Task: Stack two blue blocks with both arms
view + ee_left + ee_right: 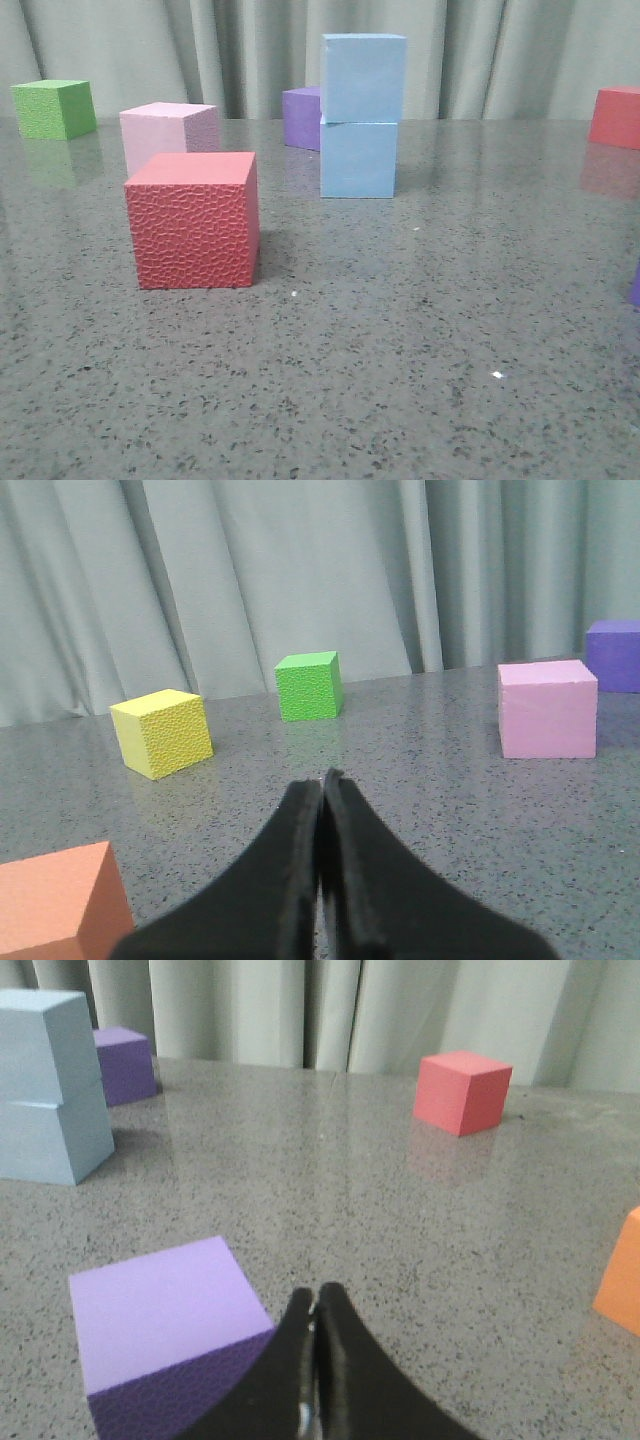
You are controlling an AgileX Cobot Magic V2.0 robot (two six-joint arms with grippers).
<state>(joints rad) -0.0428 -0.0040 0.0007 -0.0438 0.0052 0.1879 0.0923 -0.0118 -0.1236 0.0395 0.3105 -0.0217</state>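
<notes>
Two blue blocks (360,115) already stand stacked, the upper one sitting slightly askew on the lower, well ahead and to the left of the right gripper (316,1312). Both that gripper and the left gripper (325,790) are pressed closed, holding nothing. I judge the stacking done; what remains is only keeping both arms clear. A light purple cube (170,1325) lies just beside the right gripper, a dark purple cube (300,117) sits behind the stack, and a red cube (193,220) and pink cube (165,130) stand off to its side. Nothing blocks the stack.
</notes>
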